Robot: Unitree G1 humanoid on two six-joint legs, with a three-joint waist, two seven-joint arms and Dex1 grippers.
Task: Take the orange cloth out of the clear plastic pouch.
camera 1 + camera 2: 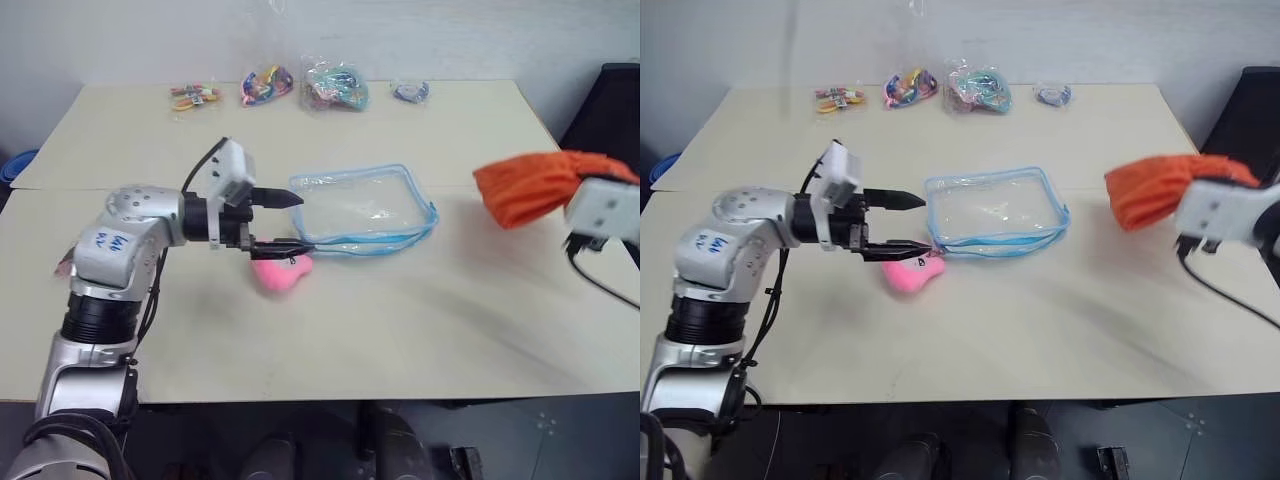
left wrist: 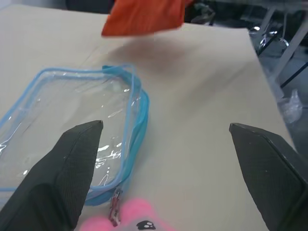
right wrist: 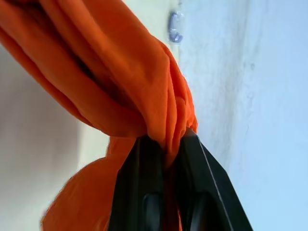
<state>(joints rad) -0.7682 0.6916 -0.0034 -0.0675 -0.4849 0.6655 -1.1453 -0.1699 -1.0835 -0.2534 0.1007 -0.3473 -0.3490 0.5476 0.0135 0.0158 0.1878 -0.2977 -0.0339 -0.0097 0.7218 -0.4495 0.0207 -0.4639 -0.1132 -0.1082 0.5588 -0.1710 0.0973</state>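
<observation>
**Cloth Clear of Pouch: Arm and Object Positions**

Nearest to us, our left gripper (image 1: 290,222) extends level from a bent silver arm, pointing toward the robot's right across the pale beige table (image 1: 400,330). Its two black fingers (image 2: 72,168) stand wide apart and grasp nothing. Just beyond the fingertips lies the flat clear plastic pouch with light-blue edging (image 1: 365,208), resting on the table with its long axis running left to right. A small pink plush toy (image 1: 282,272) sits under the lower finger, touching the pouch's near corner by the zip.

We locate the bright orange bunched cloth (image 1: 525,185) well apart from the pouch, off to the robot's right and raised above the table. Our right gripper (image 3: 166,159) is clenched on a fold of this cloth, and the rest of the fabric hangs from the pinch.

We judge the removal effectively complete: the pouch appears empty, and no fabric bridges it to the cloth. The right arm is the one in charge of the cloth; any set-down would fall to it, on the bare table at that side.

Four small clear bags of colourful items (image 1: 335,87) line the far edge.
</observation>
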